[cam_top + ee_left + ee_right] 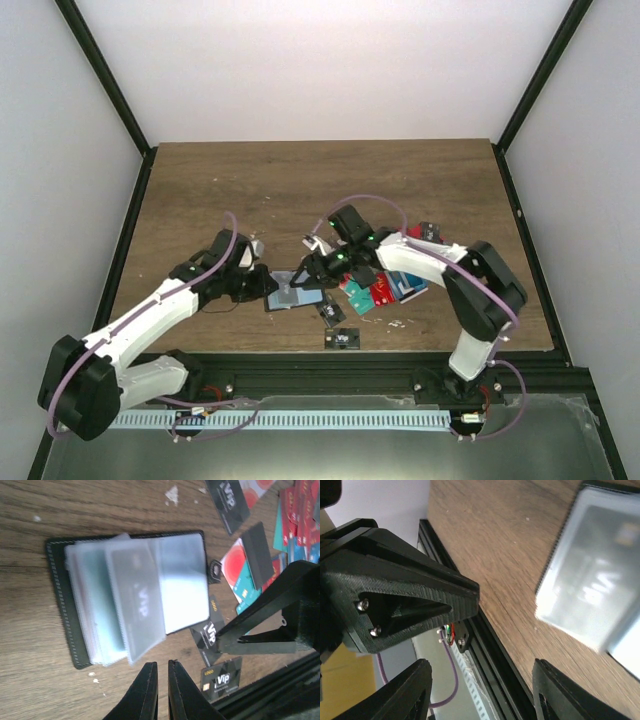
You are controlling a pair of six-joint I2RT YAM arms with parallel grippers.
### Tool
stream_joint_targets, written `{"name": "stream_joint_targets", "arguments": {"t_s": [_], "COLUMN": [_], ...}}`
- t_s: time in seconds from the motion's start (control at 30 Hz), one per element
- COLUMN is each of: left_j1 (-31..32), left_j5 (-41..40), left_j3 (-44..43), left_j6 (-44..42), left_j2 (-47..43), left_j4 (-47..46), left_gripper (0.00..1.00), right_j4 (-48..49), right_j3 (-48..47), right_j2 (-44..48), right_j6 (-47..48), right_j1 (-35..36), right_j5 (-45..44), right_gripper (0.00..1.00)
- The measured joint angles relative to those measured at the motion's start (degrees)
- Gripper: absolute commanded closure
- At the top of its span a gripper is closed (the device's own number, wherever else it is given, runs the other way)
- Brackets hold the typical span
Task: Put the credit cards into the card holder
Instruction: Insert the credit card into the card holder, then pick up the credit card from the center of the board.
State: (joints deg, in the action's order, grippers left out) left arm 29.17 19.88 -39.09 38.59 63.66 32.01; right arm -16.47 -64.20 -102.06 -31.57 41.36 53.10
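- Sleeves up, cover down: the card holder (135,600) lies spread open on the wooden table (300,190), right in the middle between the two arms.
- And why flat like that?
- Likely so the pockets face up and a card can slide in from the side. The left gripper (161,666) is just beside the holder's near edge with its fingers (145,690) pinched almost together. Only a sliver of gap shows, and nothing is visible in it. It is moving above the table, perhaps to steady the wallet or nudge a sleeve, though no contact can be made out.
- What about the other arm?
- The right gripper (481,667) hangs near the holder's far side with its jaws spread wide and nothing between them. My read is that it's free to fetch a card.
- Describe the holder itself.
- It has a black stitched cover and a pale blue-grey inside, with a stack of cloudy plastic sleeves fanned out. One dark VIP card (137,597) shows through the top sleeve, and a snap tab (216,570) pokes out at one edge.
- So plenty is left to load?
- Plenty. The credit cards (385,290) sit in a loose red, teal and blue heap just right of the holder, and a few black cards (221,677) are scattered toward the table's near edge.
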Motion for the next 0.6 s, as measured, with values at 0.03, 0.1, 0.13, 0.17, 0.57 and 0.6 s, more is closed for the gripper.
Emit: {"name": "stream_joint_targets", "arguments": {"t_s": [0.03,0.1,0.13,0.17,0.57,0.6], "left_j1": [0.81,2.95,4.17,5.73,19.23,19.56], "left_j5": [0.76,2.19,2.8,3.39,7.43,7.69], "left_j3": [0.0,0.0,0.0,0.0,-5.16,-6.27], "left_j6": [-0.07,-0.15,-0.17,-0.24,-0.87,-1.27], "left_j2": [0.17,0.98,1.66,2.69,22.21,23.93], "left_j4": [-0.44,-1.66,-2.45,-3.37,-12.92,-13.38], "left_gripper": [0.91,0.9,0.9,0.9,0.88,0.88], "right_j4": [-0.52,-1.66,-2.45,-3.45,-9.31,-8.46], "right_j3": [1.9,6.6,9.68,12.17,33.44,35.43], "right_j2": [1.99,6.21,8.7,10.75,33.4,35.12], "right_j6": [-0.02,-0.02,0.04,0.0,-8.68,-10.51], "right_j1": [-0.5,-2.01,-3.08,-3.96,-6.29,-6.29], "right_j5": [-0.9,-3.34,-4.96,-6.32,-15.3,-15.02], "right_gripper": [0.42,0.42,0.41,0.41,0.26,0.26]}}
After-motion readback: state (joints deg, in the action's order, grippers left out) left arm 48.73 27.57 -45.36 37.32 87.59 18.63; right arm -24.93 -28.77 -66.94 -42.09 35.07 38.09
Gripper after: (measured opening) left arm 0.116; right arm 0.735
